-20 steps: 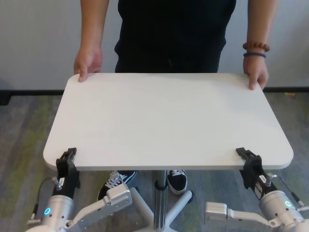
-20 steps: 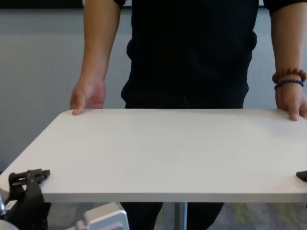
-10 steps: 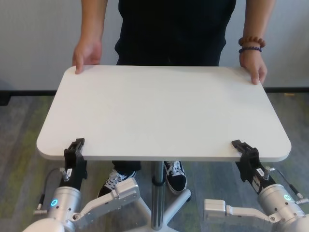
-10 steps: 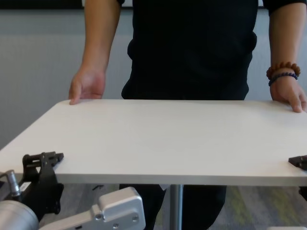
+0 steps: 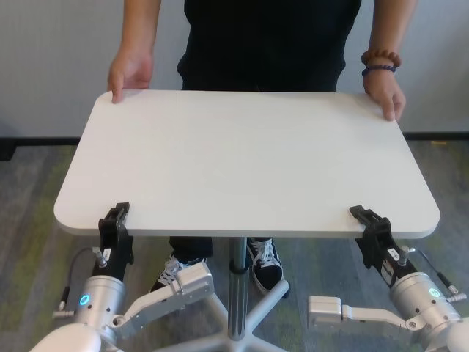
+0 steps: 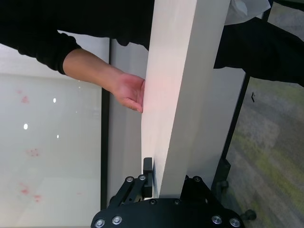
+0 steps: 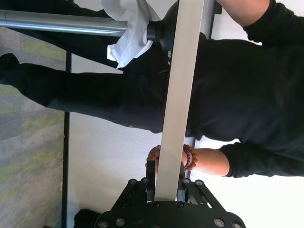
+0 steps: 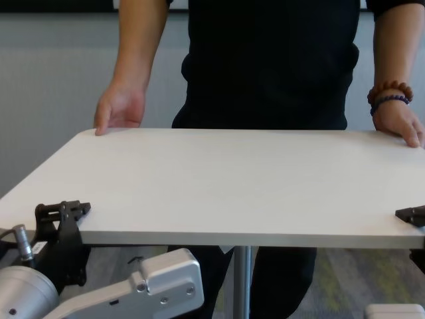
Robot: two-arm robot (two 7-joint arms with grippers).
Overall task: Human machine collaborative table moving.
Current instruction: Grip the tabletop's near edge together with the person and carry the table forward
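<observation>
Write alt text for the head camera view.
A white table is held from both ends: the left gripper and right gripper clamp its near edge, while a person in black grips the far corners with both hands.

Person (image 5: 271, 44) cut off above the chest in every view; right gripper (image 8: 413, 216) mostly beyond chest view's edge; pole leg (image 5: 236, 293) base partly hidden behind arm housings

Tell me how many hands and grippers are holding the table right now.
4. The person's two hands, one at the table's far left corner, the other at its far right; the left gripper and right gripper clamp its near edge.
</observation>
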